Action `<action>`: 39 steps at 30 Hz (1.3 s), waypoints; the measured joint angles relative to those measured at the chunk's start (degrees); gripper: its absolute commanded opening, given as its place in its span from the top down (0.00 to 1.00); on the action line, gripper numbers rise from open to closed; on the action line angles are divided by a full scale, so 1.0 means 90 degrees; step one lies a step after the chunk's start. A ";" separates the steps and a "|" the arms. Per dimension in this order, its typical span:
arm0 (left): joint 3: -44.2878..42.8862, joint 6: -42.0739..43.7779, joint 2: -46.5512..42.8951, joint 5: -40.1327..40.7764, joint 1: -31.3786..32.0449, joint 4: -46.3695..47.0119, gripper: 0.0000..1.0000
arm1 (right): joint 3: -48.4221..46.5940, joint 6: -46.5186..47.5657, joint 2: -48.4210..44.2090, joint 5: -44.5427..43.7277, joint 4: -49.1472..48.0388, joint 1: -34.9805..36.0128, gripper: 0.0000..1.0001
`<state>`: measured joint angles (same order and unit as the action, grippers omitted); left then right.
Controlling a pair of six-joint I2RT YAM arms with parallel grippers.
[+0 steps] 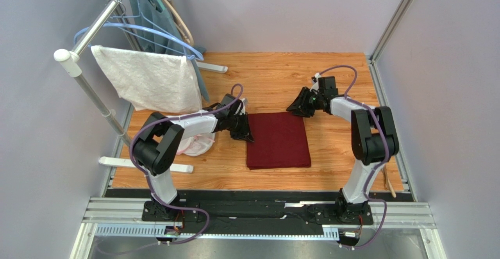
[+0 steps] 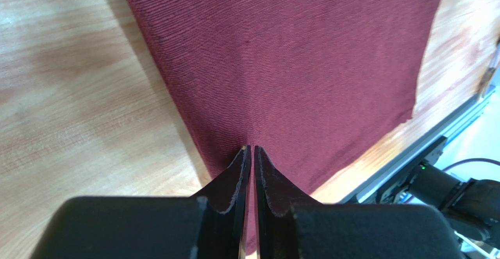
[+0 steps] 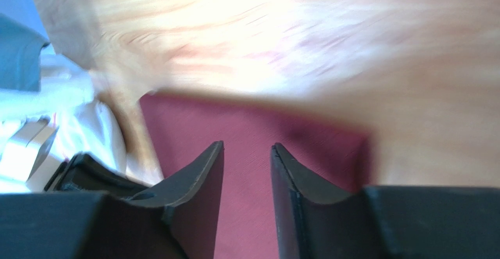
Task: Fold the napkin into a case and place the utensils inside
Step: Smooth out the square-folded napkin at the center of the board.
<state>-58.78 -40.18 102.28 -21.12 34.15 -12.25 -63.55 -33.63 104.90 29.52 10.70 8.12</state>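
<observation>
A wooden counter [image 1: 281, 74] fills the floor of a grey-walled cell. At its far left stands a white drying rack [image 1: 94, 95] hung with pale blue hangers [image 1: 147, 30] and a white textured towel [image 1: 149, 80].

The left arm [image 1: 170, 136] reaches in from the left and the right arm [image 1: 370, 130] from the right, both bent towards the middle of the counter.

There the napkin [image 1: 277, 142] lies flat as a dark maroon, roughly square layer between the two arms, its near edge well short of the counter's front rail. It has not yet become a narrow strip.

A white bundle with a pinkish tint [image 1: 196, 145] sits on the counter under the left forearm, just left of the napkin.

The left claw [image 1: 246, 135] is down at the napkin's left edge, about midway along it. From the left wrist camera its jaws stand clenched with only a hairline gap, and the cloth puckers into a crease running to the tips, so it is pinching the napkin there.

The right claw [image 1: 291, 108] hangs just off the napkin's far right corner. The right wrist picture is blurred, yet its jaws plainly stand apart, released, with nothing between them and maroon cloth below.

A slim tan handle [image 1: 388, 183] lies at the counter's near right edge, behind the right arm, well apart from the napkin; what it belongs to is too small to tell.
</observation>
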 measured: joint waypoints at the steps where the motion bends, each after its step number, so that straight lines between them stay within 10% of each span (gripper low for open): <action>1: 0.0029 0.0005 0.0022 0.0002 0.0000 0.0036 0.88 | -0.0002 0.0002 0.0185 0.0095 -0.0143 -0.0092 0.62; 9: 0.0228 0.0148 0.0148 0.0078 0.0000 0.0231 0.82 | -0.0379 0.0015 0.1341 0.1285 -0.0911 -0.0602 0.51; 18: -0.0211 -0.0112 -0.0525 -0.0068 -0.0333 -0.0117 0.83 | -0.0347 0.0607 -0.0347 0.0236 0.0364 0.0083 0.36; 27: -0.1326 -0.0333 0.0704 -0.0255 -0.0894 0.0316 0.89 | 0.0182 0.0134 -0.0648 0.0391 -0.0100 0.1547 0.86; 39: -0.1358 -0.0260 0.1457 -0.0313 -0.1076 0.0243 0.90 | 0.0262 -0.0947 0.0840 0.1117 -0.1666 0.2715 0.97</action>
<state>-71.00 -42.52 115.39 -23.94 24.47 -10.07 -61.19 -42.15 112.46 39.57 -4.29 32.56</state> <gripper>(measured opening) 0.104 0.043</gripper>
